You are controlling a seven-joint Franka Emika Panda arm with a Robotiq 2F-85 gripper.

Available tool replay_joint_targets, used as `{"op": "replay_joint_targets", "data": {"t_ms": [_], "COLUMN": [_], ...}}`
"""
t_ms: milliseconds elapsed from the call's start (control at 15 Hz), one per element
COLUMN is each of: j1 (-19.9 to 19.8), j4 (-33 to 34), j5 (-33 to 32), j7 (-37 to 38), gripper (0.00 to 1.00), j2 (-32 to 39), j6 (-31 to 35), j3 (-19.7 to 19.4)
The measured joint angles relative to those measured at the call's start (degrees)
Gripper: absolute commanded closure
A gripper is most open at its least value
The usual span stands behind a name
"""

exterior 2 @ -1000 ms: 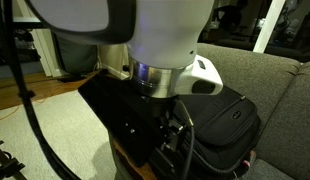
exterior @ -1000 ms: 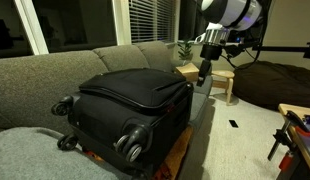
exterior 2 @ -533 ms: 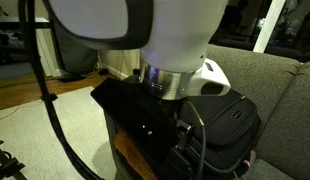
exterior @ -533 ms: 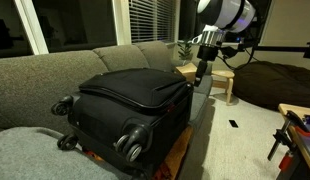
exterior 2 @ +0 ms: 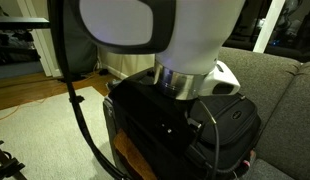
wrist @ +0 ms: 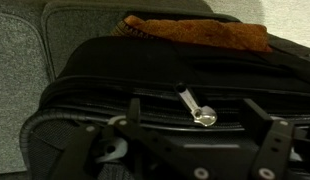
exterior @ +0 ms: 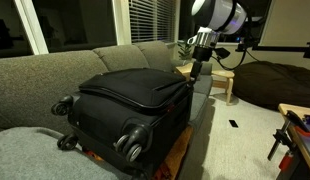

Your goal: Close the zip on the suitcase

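Zip pull (wrist: pixel 201 112) on the suitcase (wrist: pixel 115 60) lies between our gripper's (wrist: pixel 192 130) spread fingers; we should pinch it squarely.

black suitcase (exterior: pixel 130 100) lying flat on the sofa (exterior: pixel 35 75)

soft-sided and boxy, it rests on the grey seat with its silver-hubbed wheels (exterior: pixel 132 146) at the near end. in the wrist view the zip (wrist: pixel 145 97) runs as a thin dark line along the lid edge, with a silvery pull (wrist: pixel 201 112) lying on it.

in an exterior view the close, blurred arm (exterior 2: pixel 125 30) hides most of the suitcase (exterior 2: pixel 240 120).
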Motion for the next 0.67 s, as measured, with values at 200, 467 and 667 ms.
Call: {"op": "replay_joint_targets", "data": {"t_ms": [200, 467, 667], "j1": [-0.44, -0.75, -0.85], "j4": [0.95, 1.53, 1.72], "j5": [-0.02, -0.09, -0.1], "j7": [0.0, 0.0, 0.01], "gripper": [0.0, 0.0, 0.33], "j2": [0.97, 1.64, 1.68], "j6": [-0.08, -0.62, -0.92], "j3": [0.39, 0.54, 0.54]}}
